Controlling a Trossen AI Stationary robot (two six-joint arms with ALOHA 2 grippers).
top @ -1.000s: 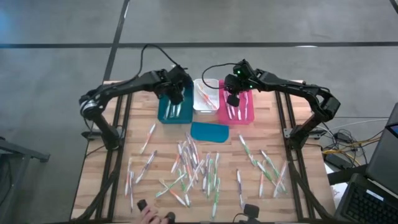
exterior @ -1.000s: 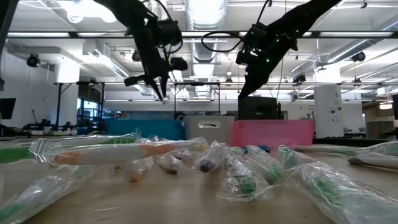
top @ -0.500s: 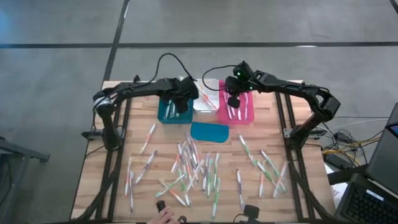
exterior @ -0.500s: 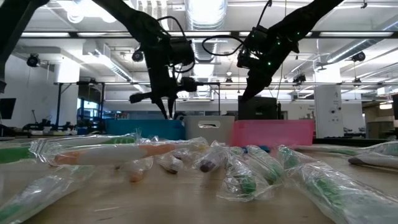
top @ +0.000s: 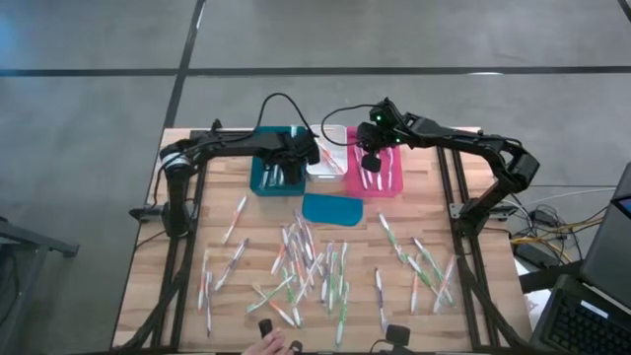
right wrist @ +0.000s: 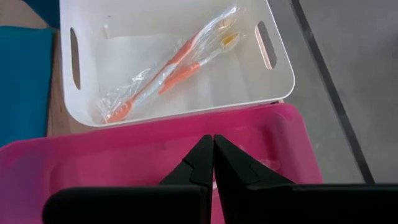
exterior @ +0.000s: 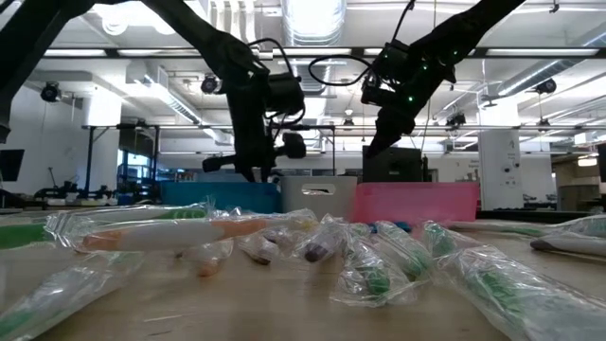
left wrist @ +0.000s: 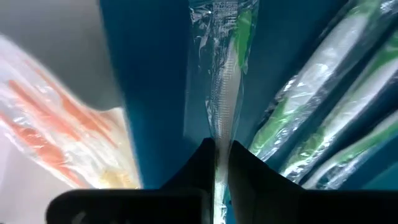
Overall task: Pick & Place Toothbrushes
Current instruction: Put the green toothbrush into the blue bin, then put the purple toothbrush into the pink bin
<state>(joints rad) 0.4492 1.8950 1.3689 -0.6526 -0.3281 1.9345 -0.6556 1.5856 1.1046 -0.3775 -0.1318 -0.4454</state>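
Note:
My left gripper [left wrist: 217, 163] hangs low over the teal bin [top: 258, 183], shut on a green toothbrush in a clear wrapper [left wrist: 222, 87]. Several more green toothbrushes [left wrist: 323, 130] lie in that bin. My right gripper [right wrist: 213, 155] hovers shut and empty above the pink bin [right wrist: 124, 168]. The white bin [right wrist: 273, 87] between the two bins has orange toothbrushes [right wrist: 171, 71] on its floor. Many wrapped toothbrushes [top: 306, 266] lie loose on the wooden table. My left gripper pinches the wrapped green toothbrush by its near end [left wrist: 218, 155] between its two fingers. The fingers slant down from above and lie along the toothbrush, which runs on past the fingertips into the teal bin. Whether its far end rests on the bin floor cannot be told.
A flat teal lid [top: 332, 208] lies just in front of the bins. A person's hand [top: 271, 343] with a dark object shows at the table's near edge. In the low view, wrapped toothbrushes [exterior: 379, 265] fill the foreground before the bins.
My left gripper has gone down toward the teal bin and a little toward the table's right edge, carrying the green toothbrush with it. It has stayed shut. The person's hand at the near edge has shifted a little to the right.

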